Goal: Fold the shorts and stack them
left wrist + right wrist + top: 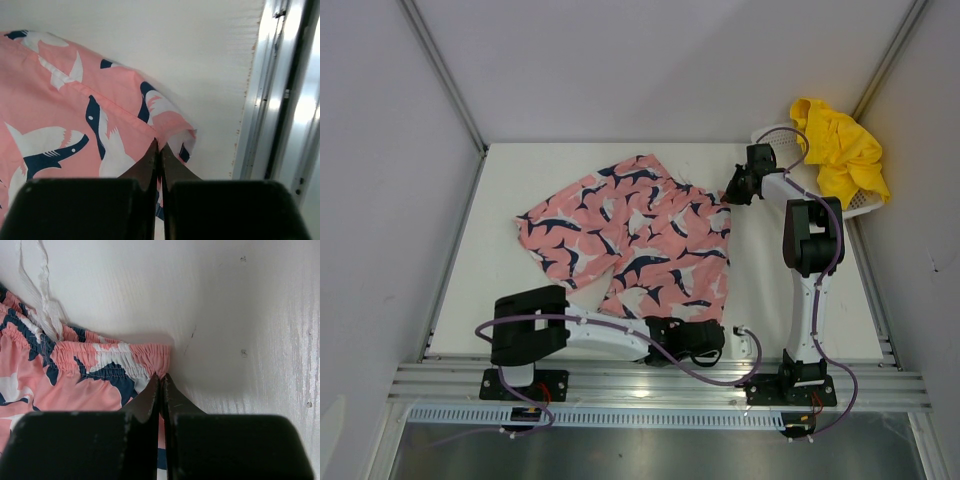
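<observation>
Left gripper (160,150): my jaws are closed together on the hem corner (175,131) of one leg of the pink shorts (630,235), at the near edge of the table (500,180), just beside the metal rail (280,100).
Left grip, note: the fingers hide the pinch, so I judge only that cloth seems caught between them.
Right gripper (161,382): my jaws are pressed shut on the end of the gathered waistband (115,357), with pink fabric showing under the fingers.
Drawstring (45,305): white, lying loose on the table above the waistband.
Pink shorts: spread flat mid-table, waistband towards my right arm.
Yellow shorts (840,150): bunched in the white basket (860,207), far right corner, well apart from both grippers.
</observation>
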